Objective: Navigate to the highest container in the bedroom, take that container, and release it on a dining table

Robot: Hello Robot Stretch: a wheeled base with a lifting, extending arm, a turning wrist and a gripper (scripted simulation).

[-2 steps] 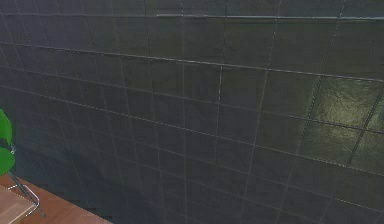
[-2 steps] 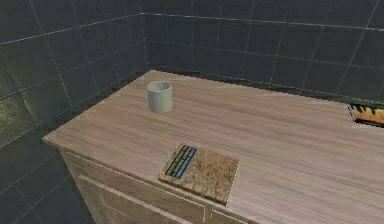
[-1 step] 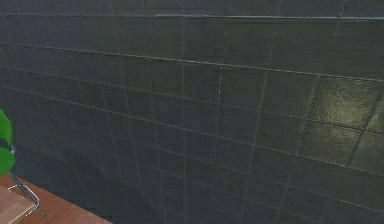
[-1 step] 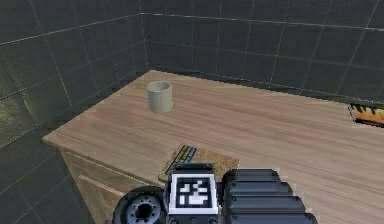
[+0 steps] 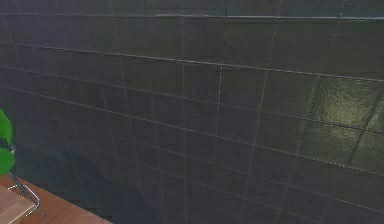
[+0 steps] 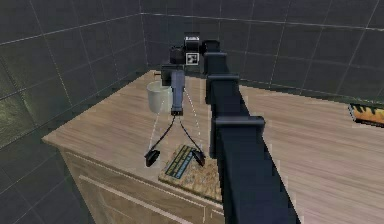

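1. The container [image 6: 157, 97], a pale cup-shaped pot, stood upright on the wooden top [image 6: 300, 150]. It was just beside the gripper's dark body, on the arm side view's left of it. Whether the two touched couldn't be told.
2. The gripper [image 6: 175, 156] hung over the same top at the end of the arm [image 6: 235, 130]. Its thin fingers [image 6: 152, 157] pointed down toward the near edge.
3. Hand state: can't tell from these views. Whether it held anything: can't tell either, because a flat striped thing [image 6: 182, 162] lay on the top right at the fingertips.
4. Another flat striped item [image 6: 365, 112] lay well apart from the gripper, at the arm side view's right edge.
5. A pale cabinet front [image 6: 110, 195] showed below the top, under the gripper's side. A dark tiled wall [image 6: 60, 60] stood beyond the container.
6. In the forward view there was more dark tiled wall, with a green thing [image 5: 5, 145] at the left edge and a patch of wood surface [image 5: 55, 212] below it.
7. Progress, as a judgement: the drive to the container looked done, since the arm was extended with the gripper next to it.
8. The take looked like the step in hand and not finished. The pot sat on the surface and didn't hang clear of it.
9. Left to do, as far as could be judged: secure the pot and lift it clear. Then drive to a dining table and release it there.
10. Whether this furniture was bedroom furniture couldn't be confirmed.
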